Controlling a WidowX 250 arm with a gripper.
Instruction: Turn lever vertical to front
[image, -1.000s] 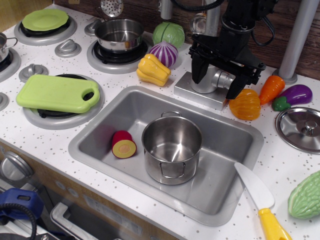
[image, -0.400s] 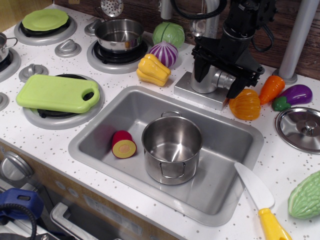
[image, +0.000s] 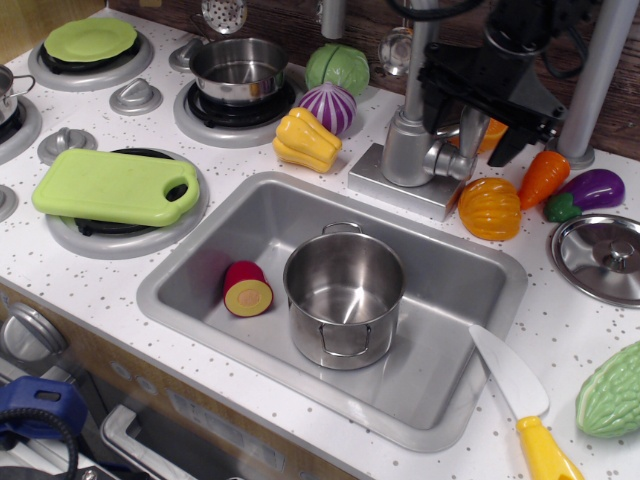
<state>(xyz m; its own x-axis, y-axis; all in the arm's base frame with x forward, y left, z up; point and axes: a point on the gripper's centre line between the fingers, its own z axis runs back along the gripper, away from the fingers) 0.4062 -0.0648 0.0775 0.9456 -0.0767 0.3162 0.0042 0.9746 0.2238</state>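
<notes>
The lever (image: 452, 161) is a silver handle rising from the stub on the right side of the thick faucet body (image: 405, 150), which stands on a square base behind the sink. My black gripper (image: 468, 135) hangs with its fingers on either side of the lever, up and to the right of the faucet body. Its jaws stand apart and hold nothing. The left finger (image: 436, 112) is beside the spout pipe, and the right finger (image: 500, 150) is near the carrot. The lever is in plain sight, with no finger on it.
A steel pot (image: 343, 298) and a red fruit half (image: 247, 290) sit in the sink (image: 470, 300). An orange pumpkin (image: 490, 208), carrot (image: 542, 178) and eggplant (image: 590, 190) lie right of the faucet. A yellow squash (image: 306, 140) and purple cabbage (image: 328, 106) lie to its left. A grey post (image: 600, 70) stands behind.
My gripper, which straddled the faucet body and lever a second ago, has lifted up and to the right. The lever is uncovered now.
</notes>
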